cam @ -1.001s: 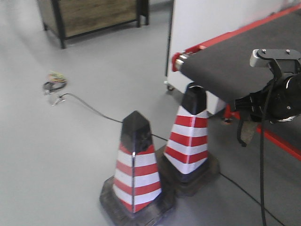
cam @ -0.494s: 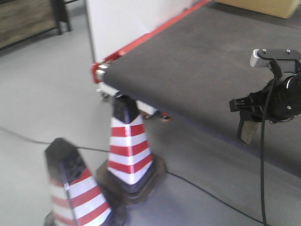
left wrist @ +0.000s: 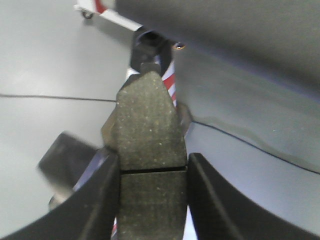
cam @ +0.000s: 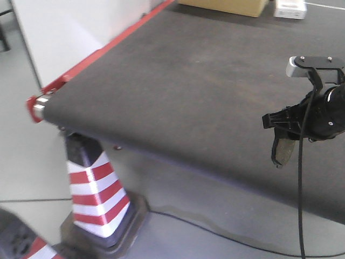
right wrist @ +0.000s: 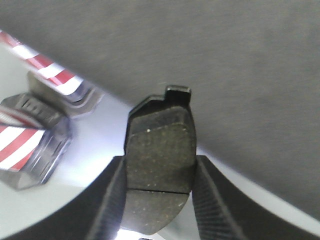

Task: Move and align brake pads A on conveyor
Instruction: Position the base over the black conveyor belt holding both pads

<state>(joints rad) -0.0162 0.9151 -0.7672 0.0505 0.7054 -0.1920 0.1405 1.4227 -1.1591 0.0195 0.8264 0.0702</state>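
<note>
End effectors: both are closed, each gripping one brake pad. The left end effector (left wrist: 152, 159) pinches the left pad (left wrist: 150, 125) by its long sides, and the right end effector (right wrist: 159, 162) grips the right pad (right wrist: 160, 142) the same way.
Pads: each sticks out past the fingers with its friction face toward its wrist camera and its cross groove about level with the fingertips. Both are in the air and touch only the fingers.
Conveyor: we see no pad lying on the conveyor (cam: 188, 81) in any view. In the front view one held pad hangs by its near edge; we take that arm to be the right one.
Surroundings: a traffic cone (cam: 94, 189) stands on the floor (cam: 21, 156) under the belt's corner, and a cardboard box (cam: 226, 6) sits at the far side.
Done: we judge the pickup finished for these two pads.
Left: both pads must still be carried over the belt, set down and lined up. Any further pads are out of view.
</note>
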